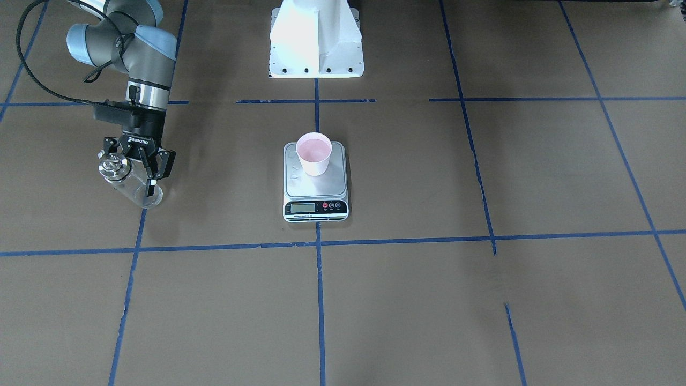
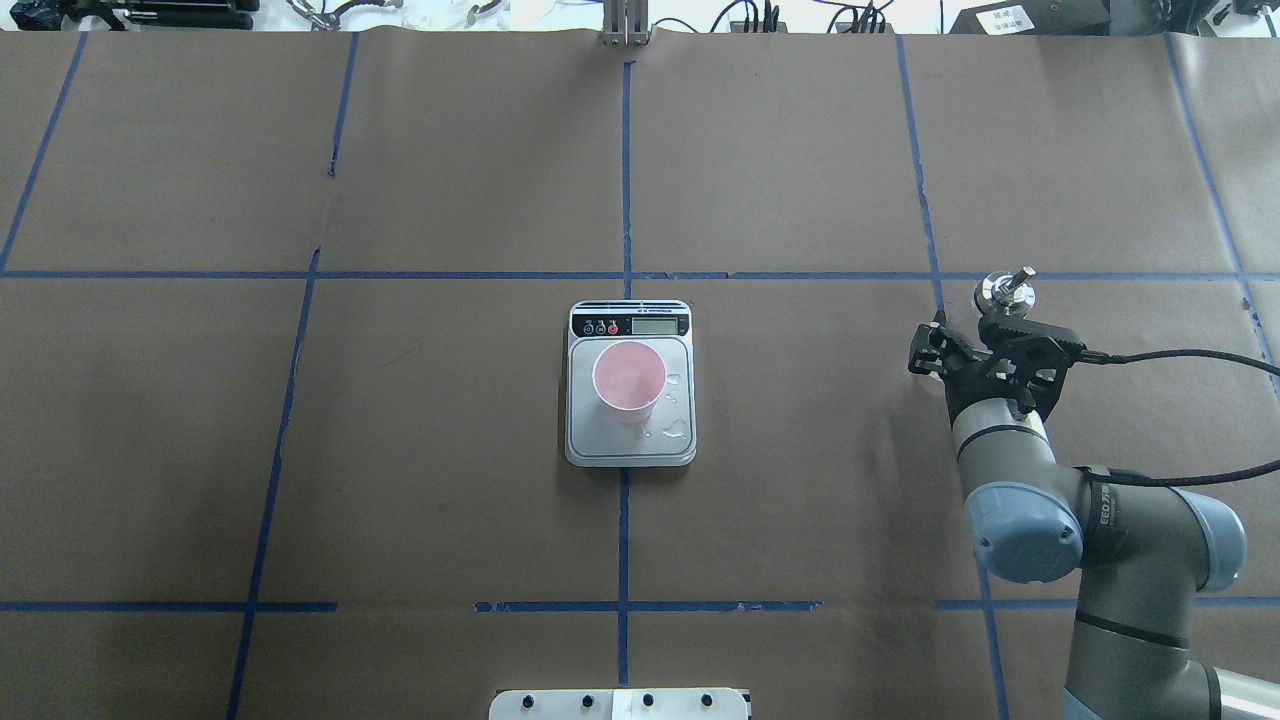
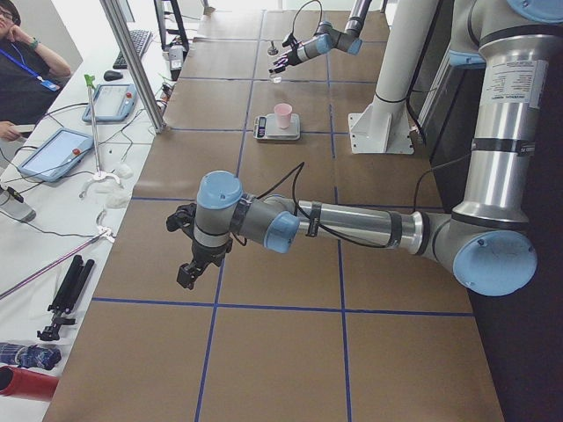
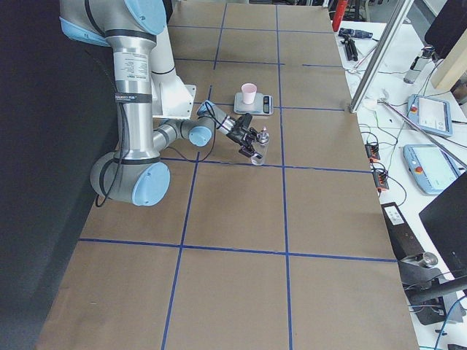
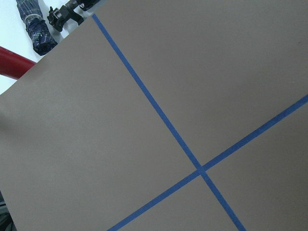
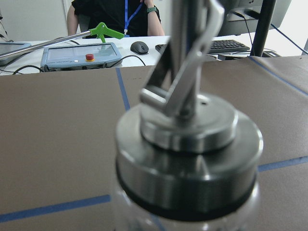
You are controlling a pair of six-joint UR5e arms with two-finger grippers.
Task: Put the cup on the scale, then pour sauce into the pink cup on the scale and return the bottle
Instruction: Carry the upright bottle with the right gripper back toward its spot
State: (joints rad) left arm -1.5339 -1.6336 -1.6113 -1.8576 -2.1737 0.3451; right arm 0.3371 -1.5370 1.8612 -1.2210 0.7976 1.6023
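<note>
Cup [image 1: 314, 153] stands upright on the scale [image 1: 316, 185], table centre. Bottle [image 1: 134, 190] is upright, well off to the robot's right. Right gripper [image 1: 131, 174] has one finger on each side of the bottle; whether they are pinching it cannot be told. Left gripper [image 3: 189, 272] hangs over bare table; it is open and empty.

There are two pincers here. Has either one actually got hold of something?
Only the right pincer might have: it has one finger on each side of the glass bottle, but whether they are pinching it cannot be told. The left pincer hangs above the table with nothing in it.
</note>
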